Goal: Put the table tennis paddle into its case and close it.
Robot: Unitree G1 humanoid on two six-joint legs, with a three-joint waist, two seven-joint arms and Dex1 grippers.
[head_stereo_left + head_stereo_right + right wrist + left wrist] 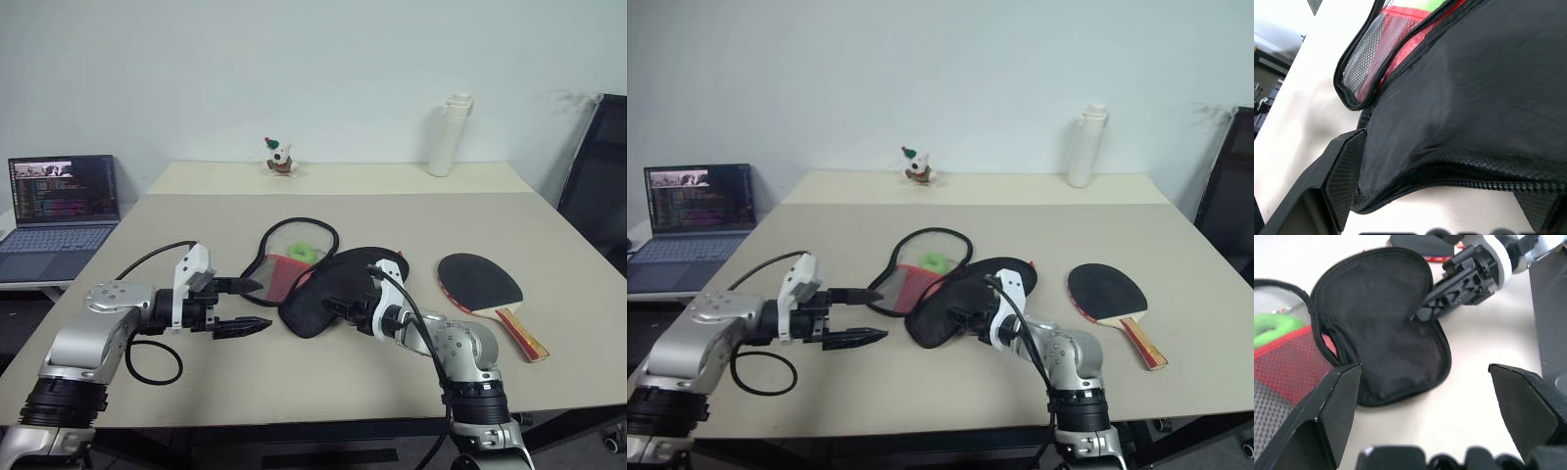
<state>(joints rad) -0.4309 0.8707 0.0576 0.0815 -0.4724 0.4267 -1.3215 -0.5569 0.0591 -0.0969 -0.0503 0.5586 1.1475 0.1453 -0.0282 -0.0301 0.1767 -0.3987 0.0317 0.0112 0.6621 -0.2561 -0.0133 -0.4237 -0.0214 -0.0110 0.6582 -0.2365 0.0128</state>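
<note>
Left gripper point(243, 305), fingers spread wide with nothing between them, hovers over the table point(294, 382) just beside the case point(323, 290), pointing toward it, forearm low and reaching inward. Behind, a laptop point(61, 211) sits off the table's left side. The case lies unzipped, one half flopped open (mesh and a green ball point(300, 254) showing). Right gripper point(338, 307) has its fingers straddling the black flap's edge; whether they pinch it I cannot tell. The paddle point(480, 285) lies flat, well right of the case, handle pointing toward the near right. A toy point(280, 158) and a white bottle point(449, 135) stand far back.
</note>
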